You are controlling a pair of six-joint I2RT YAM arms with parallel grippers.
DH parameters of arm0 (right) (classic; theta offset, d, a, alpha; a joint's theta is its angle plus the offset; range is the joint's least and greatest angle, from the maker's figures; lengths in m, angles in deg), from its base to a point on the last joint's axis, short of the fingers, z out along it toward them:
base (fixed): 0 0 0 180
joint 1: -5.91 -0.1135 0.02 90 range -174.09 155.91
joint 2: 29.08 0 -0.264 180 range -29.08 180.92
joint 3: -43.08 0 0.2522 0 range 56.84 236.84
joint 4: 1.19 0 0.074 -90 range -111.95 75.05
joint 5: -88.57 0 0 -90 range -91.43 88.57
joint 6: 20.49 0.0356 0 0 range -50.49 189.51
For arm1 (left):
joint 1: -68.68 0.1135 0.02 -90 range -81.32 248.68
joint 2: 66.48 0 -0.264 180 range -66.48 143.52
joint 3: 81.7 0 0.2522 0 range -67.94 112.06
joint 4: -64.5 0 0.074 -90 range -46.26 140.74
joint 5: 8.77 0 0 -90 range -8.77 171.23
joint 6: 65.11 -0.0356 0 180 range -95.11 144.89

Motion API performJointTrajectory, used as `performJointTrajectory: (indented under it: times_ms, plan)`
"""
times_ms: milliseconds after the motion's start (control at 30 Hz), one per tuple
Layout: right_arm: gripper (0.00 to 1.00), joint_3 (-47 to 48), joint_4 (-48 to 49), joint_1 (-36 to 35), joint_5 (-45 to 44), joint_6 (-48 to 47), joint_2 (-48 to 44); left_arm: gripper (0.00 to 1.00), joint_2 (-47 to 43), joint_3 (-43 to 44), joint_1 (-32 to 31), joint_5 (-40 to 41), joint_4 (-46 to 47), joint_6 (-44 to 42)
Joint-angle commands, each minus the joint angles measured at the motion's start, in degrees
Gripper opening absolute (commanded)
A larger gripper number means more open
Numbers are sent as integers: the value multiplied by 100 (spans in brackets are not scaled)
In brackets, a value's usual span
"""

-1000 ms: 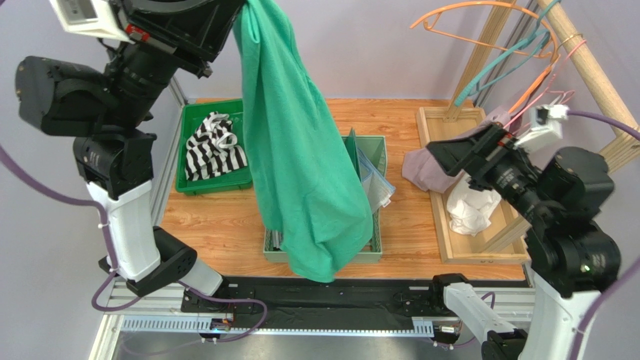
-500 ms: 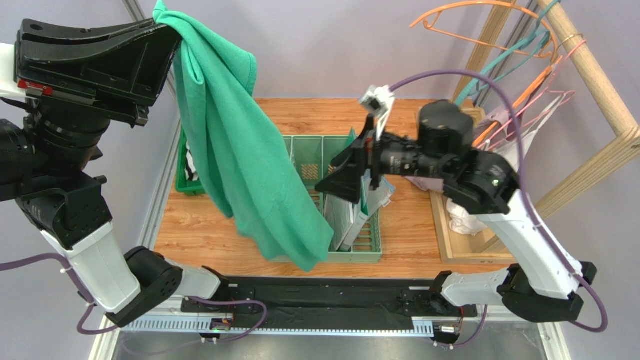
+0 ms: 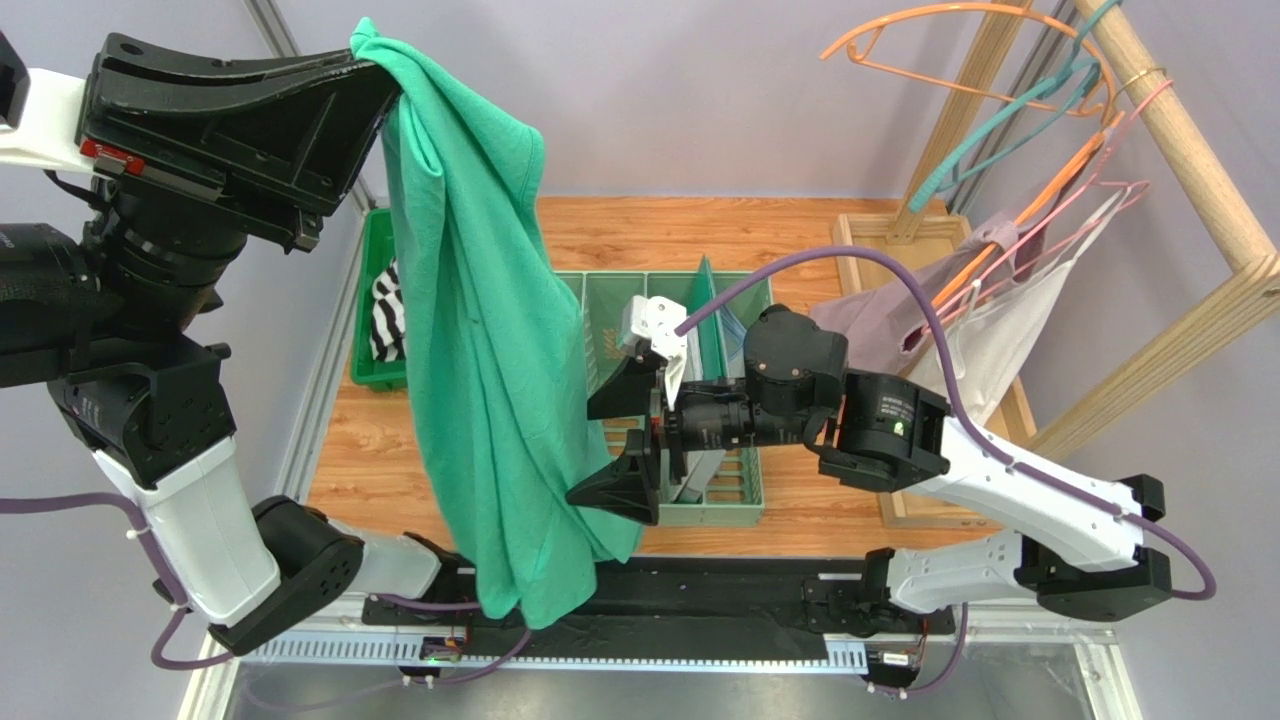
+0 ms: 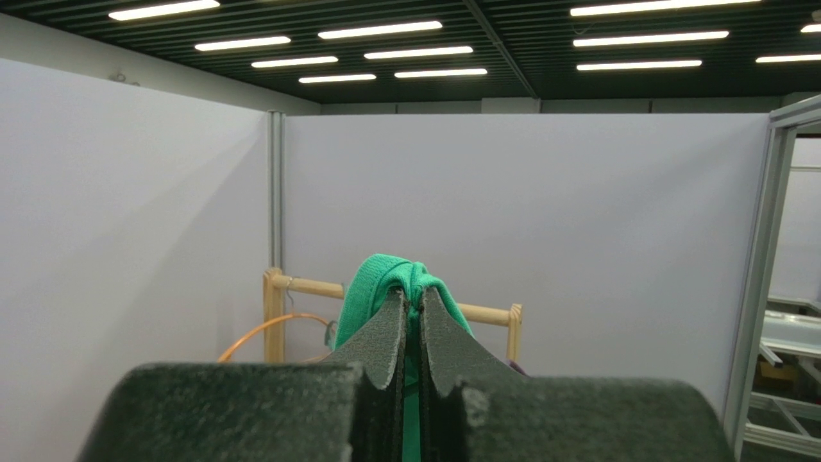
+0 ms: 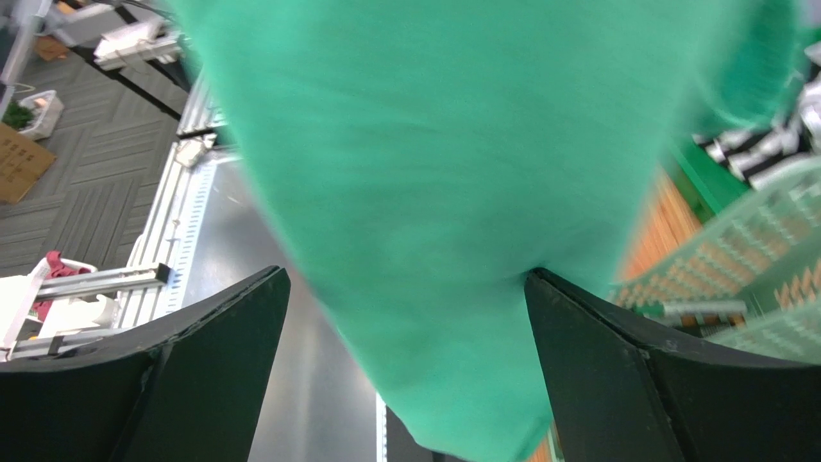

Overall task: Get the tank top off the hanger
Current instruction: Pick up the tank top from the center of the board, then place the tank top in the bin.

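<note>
The green tank top (image 3: 489, 345) hangs over the counter's (image 3: 368, 450) near-left corner, clamped in the left hand (image 4: 412, 322). The right hand (image 3: 619, 446) gapes beside its hem. A dark green bin (image 3: 365, 285) holds striped cloth (image 3: 388, 308). Only the right wrist view shows fabric between the spread fingers (image 5: 202, 375).

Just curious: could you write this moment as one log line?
left gripper: shut on green tank top | right gripper: open, at its lower part

1. The green tank top (image 5: 453, 192) hangs right in front of the lens, kinda blurry, filling most of the shot.
2. The right gripper (image 5: 405, 279) is spread wide, with a black finger (image 5: 193, 375) on each side of the cloth's lower end.
3. A pale green slotted basket (image 5: 761, 260) and a striped cloth (image 5: 761, 144) peek out at the picture's right edge.
</note>
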Motion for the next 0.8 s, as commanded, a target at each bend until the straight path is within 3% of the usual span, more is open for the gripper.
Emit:
performJointTrajectory:
  times_ms: [0, 233, 267, 333, 367, 533, 567, 767]
  plan:
    - [100, 37, 1017, -302, -209, -205, 396, 0, -70, -24, 36, -2, 186, 260]
    - [99, 195, 2124, -347, -1702, -424, 1197, 0, -113, -32, 36, -55, 28, 568]
    - [94, 230, 2186, -355, -2052, -381, 1268, 0, -157, -50, 36, -38, 19, 577]
    - [65, 397, 2134, -347, -2686, -285, 1356, 0, -219, -76, 27, -11, -25, 577]
    - [39, 406, 2117, -347, -2836, -267, 1330, 0, -280, -59, 36, 15, -164, 525]
    - [8, 842, 1837, -224, -3531, -381, 996, 0, -789, -400, 27, 558, -1218, -185]
    - [0, 1002, 1661, -128, -3541, -294, 996, 0, -1156, -906, 36, 691, -1560, -275]
    - [0, 2354, 526, 585, -2777, 225, 1154, 0, -2887, -3875, 27, 1764, -2134, -513]
